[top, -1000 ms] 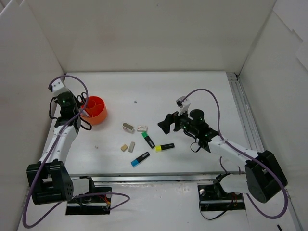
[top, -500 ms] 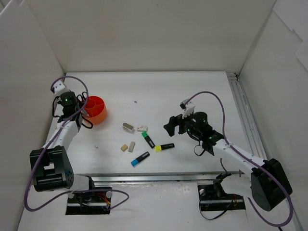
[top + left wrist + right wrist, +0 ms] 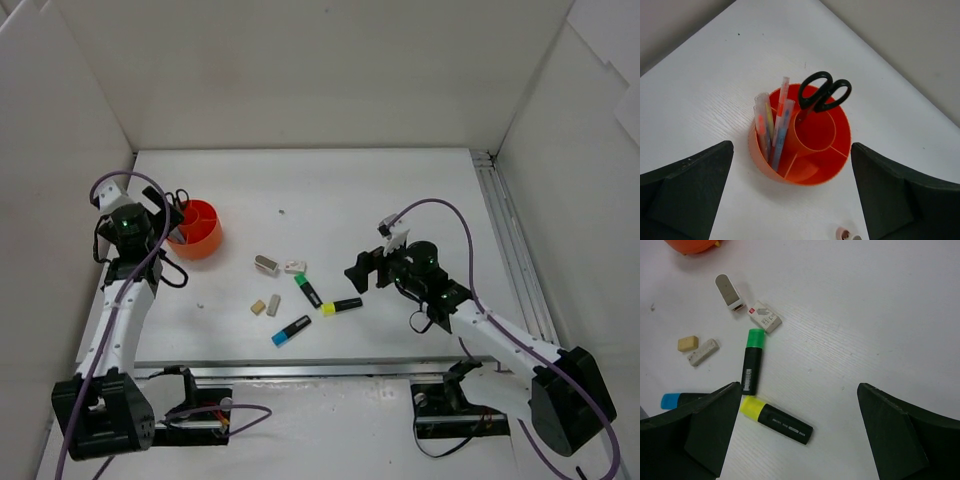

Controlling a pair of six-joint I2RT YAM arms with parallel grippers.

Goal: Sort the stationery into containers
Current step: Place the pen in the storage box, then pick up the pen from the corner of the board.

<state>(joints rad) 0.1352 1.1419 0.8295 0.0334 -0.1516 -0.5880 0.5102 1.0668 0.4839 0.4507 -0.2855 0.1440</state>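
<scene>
Left pincer (image 3: 792, 150): spread wide, empty, hanging over orange holder (image 3: 205, 245) at far left. Pens (image 3: 777, 125) and scissors (image 3: 824, 92) stand inside, sticking up above rim. Any drop or sideways swing could snag them and tip holder.

Centre, loose on table: one beige eraser (image 3: 687, 343), three grey-white pieces (image 3: 765, 316), blue highlighter (image 3: 291, 330).

Right pincer (image 3: 799, 386): released, empty, above green highlighter (image 3: 752, 362) and yellow highlighter (image 3: 777, 420). These two nearly touch. Closing there risks nudging neighbour, or grabbing both.

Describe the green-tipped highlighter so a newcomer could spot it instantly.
Start at the orange holder on the table's left side, then look right to the cluster mid-table. Of three black highlighters there, the green highlighter lies farthest from the arm bases; the yellow highlighter and blue highlighter differ in tip colour.
</scene>
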